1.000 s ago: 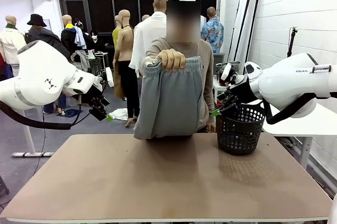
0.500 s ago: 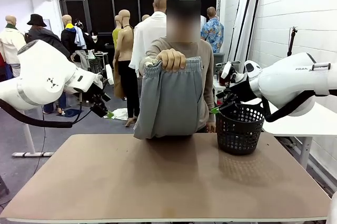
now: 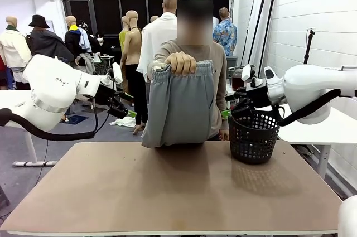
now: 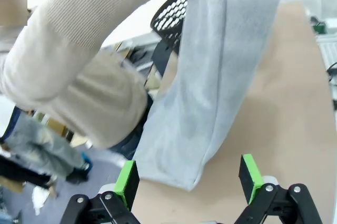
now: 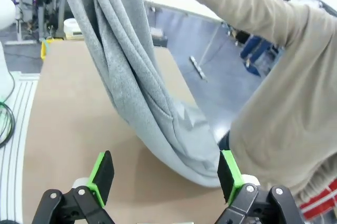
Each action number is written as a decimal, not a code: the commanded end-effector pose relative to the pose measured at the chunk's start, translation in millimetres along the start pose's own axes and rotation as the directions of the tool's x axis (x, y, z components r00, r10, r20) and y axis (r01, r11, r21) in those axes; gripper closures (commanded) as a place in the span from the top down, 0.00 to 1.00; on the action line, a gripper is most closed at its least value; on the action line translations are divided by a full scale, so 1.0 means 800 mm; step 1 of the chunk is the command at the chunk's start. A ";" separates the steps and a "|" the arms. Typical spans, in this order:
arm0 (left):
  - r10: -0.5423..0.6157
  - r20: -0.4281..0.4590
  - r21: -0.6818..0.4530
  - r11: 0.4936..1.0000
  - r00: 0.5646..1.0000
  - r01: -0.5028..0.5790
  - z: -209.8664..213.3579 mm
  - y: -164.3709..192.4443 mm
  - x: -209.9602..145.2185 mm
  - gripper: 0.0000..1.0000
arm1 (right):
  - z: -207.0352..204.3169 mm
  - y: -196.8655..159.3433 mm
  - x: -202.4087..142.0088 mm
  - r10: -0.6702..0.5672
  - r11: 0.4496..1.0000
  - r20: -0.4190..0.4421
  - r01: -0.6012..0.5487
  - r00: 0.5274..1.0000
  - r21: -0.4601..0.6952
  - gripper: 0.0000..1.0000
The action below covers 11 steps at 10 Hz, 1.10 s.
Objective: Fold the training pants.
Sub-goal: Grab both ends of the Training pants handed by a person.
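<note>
A person at the far side of the table holds up the light grey training pants point(image 3: 179, 103) by the gathered waistband; the doubled cloth hangs down to the table's far edge. My left gripper point(image 3: 127, 112) hovers open to the left of the pants, apart from them. My right gripper point(image 3: 227, 114) hovers open on their right, above the basket. In the left wrist view the pants point(image 4: 221, 76) hang just ahead of the open gripper point(image 4: 188, 177), with the lower hem between the green pads. The right wrist view has the drooping fold of the pants point(image 5: 137, 87) ahead of the open gripper point(image 5: 166, 175).
A black mesh basket point(image 3: 254, 136) stands at the table's far right corner, under my right arm. The brown tabletop point(image 3: 167, 192) stretches bare toward me. The person's beige sleeve point(image 5: 274, 76) is close to the right gripper. Mannequins stand in the background.
My left arm has swung to the right, bringing its gripper nearer the pants. The right arm has turned and shifted slightly. The person keeps the pants still.
</note>
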<state>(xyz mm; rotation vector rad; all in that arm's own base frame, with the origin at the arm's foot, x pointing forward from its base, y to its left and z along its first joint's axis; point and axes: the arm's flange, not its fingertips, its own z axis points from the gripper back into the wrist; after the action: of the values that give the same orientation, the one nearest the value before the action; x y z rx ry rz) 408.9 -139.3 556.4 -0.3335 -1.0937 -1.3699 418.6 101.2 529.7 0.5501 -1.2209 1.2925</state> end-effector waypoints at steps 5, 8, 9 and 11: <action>-0.029 0.067 -0.132 0.991 0.997 0.037 -0.026 0.034 -0.021 1.00 | -0.025 -0.014 -0.008 0.037 0.999 0.090 -0.036 0.995 -0.015 1.00; 0.006 0.076 -0.081 0.997 0.997 0.000 -0.011 0.019 -0.021 1.00 | -0.015 -0.008 -0.012 0.020 1.000 0.114 -0.020 0.993 0.002 1.00; 0.015 0.067 -0.102 0.995 0.998 -0.008 -0.021 0.021 -0.021 1.00 | -0.015 -0.009 -0.012 0.039 0.999 0.112 -0.039 0.993 -0.001 1.00; 0.008 0.131 -0.066 0.998 0.991 0.000 -0.024 0.017 -0.018 1.00 | -0.014 -0.007 0.000 -0.008 0.999 0.190 -0.002 0.982 0.051 1.00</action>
<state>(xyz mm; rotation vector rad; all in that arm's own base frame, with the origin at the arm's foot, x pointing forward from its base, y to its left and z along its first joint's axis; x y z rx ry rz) 426.9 -140.4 545.1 -0.4648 -1.0978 -1.3853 427.7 103.9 524.0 0.6643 -1.3424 1.3054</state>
